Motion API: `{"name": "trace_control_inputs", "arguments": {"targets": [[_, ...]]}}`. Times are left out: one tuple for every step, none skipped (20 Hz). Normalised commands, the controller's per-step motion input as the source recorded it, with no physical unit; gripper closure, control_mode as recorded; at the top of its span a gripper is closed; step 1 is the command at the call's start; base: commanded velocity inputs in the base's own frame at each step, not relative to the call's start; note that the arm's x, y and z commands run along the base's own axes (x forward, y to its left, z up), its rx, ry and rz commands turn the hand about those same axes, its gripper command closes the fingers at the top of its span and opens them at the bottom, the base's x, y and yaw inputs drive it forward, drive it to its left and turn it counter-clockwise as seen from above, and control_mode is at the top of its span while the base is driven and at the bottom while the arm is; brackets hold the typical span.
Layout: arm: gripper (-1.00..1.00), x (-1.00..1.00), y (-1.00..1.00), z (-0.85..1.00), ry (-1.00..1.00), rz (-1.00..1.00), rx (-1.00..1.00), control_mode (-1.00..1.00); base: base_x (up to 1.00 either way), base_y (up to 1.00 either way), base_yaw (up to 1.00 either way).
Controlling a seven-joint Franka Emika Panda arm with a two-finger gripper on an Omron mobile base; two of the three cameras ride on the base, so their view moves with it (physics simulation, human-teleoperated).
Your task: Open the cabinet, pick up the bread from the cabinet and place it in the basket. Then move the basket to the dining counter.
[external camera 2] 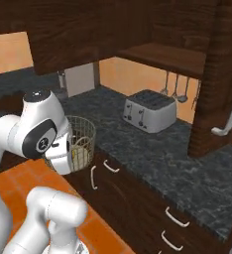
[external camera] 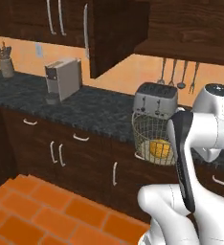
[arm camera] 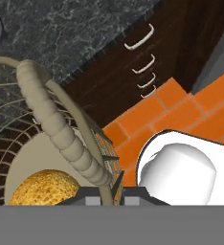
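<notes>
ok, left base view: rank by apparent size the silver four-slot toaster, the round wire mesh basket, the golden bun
1-2. silver four-slot toaster and round wire mesh basket: look alike; basket nearer and part hidden by the arm, so unranked.
3. golden bun, inside the basket.

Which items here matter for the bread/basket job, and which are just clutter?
Job:
- basket, at the counter edge, rim between the gripper fingertips
- bread, inside the basket
- cabinet, door open

Clutter:
- toaster
- coffee machine
- utensil holder
- hanging utensils
</notes>
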Motion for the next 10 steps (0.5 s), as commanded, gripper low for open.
{"name": "trace_control_inputs", "arguments": {"targets": [[1.00,0.00,0.00,0.00,0.00,0.00,0.00,1.00,-0.09,0.00,1.00],[1.00,0.00,0.00,0.00,0.00,0.00,0.00,1.00,-0.09,0.00,1.00],[1.00,0.00,0.00,0.00,0.00,0.00,0.00,1.00,-0.09,0.00,1.00],[1.00,0.00,0.00,0.00,0.00,0.00,0.00,1.00,-0.09,0.00,1.00],[1.00,0.00,0.00,0.00,0.00,0.00,0.00,1.00,-0.10,0.00,1.00],[1.00,0.00,0.00,0.00,0.00,0.00,0.00,1.00,-0.09,0.00,1.00],[1.00,0.00,0.00,0.00,0.00,0.00,0.00,1.00,-0.09,0.00,1.00],[1.00,0.00,0.00,0.00,0.00,0.00,0.00,1.00,-0.06,0.00,1.00],[1.00,0.00,0.00,0.00,0.00,0.00,0.00,1.00,-0.06,0.00,1.00],[1.00,0.00,0.00,0.00,0.00,0.00,0.00,1.00,-0.06,0.00,1.00]]}}
